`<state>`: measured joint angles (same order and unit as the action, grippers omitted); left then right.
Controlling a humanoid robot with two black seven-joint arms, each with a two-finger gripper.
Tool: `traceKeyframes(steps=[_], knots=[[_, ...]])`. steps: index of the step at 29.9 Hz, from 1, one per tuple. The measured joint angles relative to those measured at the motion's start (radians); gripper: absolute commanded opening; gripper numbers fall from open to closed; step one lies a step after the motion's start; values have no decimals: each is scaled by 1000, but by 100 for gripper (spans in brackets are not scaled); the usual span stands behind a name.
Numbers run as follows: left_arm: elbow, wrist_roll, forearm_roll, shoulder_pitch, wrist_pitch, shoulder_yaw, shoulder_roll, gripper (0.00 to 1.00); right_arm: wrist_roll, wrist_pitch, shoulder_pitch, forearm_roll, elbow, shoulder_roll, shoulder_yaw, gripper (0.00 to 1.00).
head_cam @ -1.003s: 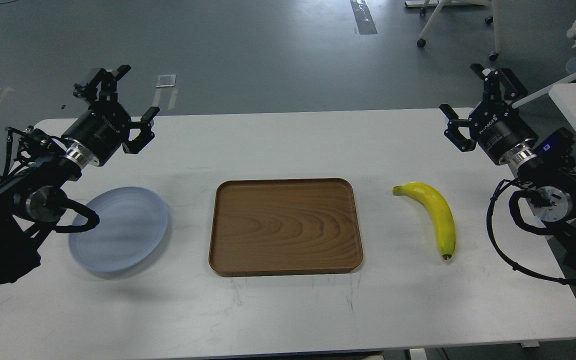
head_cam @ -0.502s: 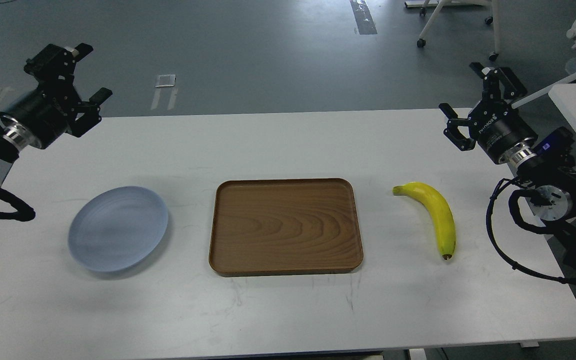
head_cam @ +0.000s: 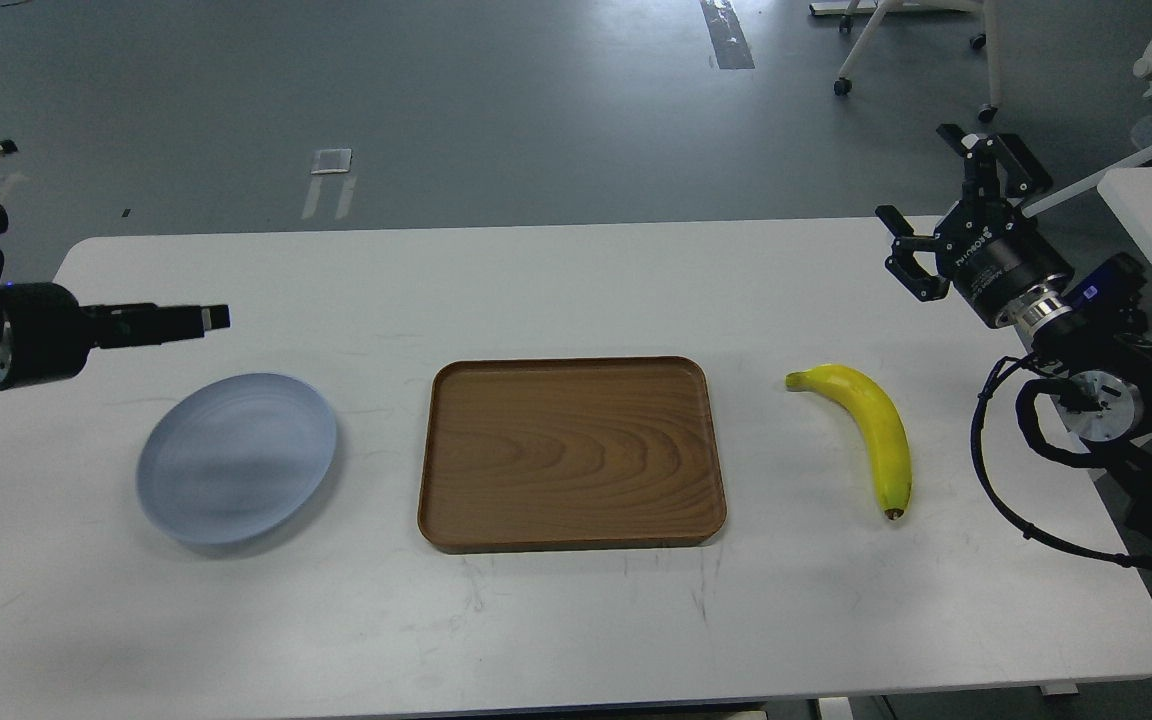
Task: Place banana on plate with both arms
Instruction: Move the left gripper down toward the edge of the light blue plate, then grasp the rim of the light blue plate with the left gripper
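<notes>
Head view: banana (head_cam: pixel 871 425) right of centre on the white table (head_cam: pixel 576 620), beside the wooden tray (head_cam: pixel 572 452). Plate (head_cam: pixel 236 457) lower left. My right gripper (head_cam: pixel 956 205) upper right, fingers spread, empty. My left gripper (head_cam: pixel 191 320) seen edge-on; I cannot tell its state.

Left gripper (head_cam: pixel 198 319) seen edge-on: its jaws cannot be told apart; its arm is cut off.

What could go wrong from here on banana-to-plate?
1. The banana lies at the table's right, the plate at its left, with the tray between: a handover could drop it.
2. The left gripper is seen edge-on, its opening unclear.
3. The curved banana may roll in the right gripper once picked up.
</notes>
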<state>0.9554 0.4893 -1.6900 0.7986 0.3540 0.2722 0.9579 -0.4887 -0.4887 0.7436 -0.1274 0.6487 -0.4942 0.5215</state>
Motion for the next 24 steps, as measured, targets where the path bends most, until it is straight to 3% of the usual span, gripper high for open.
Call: traceKeyframes(steps=[5,24], knots=[[-86,-1,-10,-7,-78,-118,3,100,0,0,-1,0,1,0,0,100],[-225,-1,124,-73,-83,-133,-101,94,0,0,0,0,4,1,0,100]])
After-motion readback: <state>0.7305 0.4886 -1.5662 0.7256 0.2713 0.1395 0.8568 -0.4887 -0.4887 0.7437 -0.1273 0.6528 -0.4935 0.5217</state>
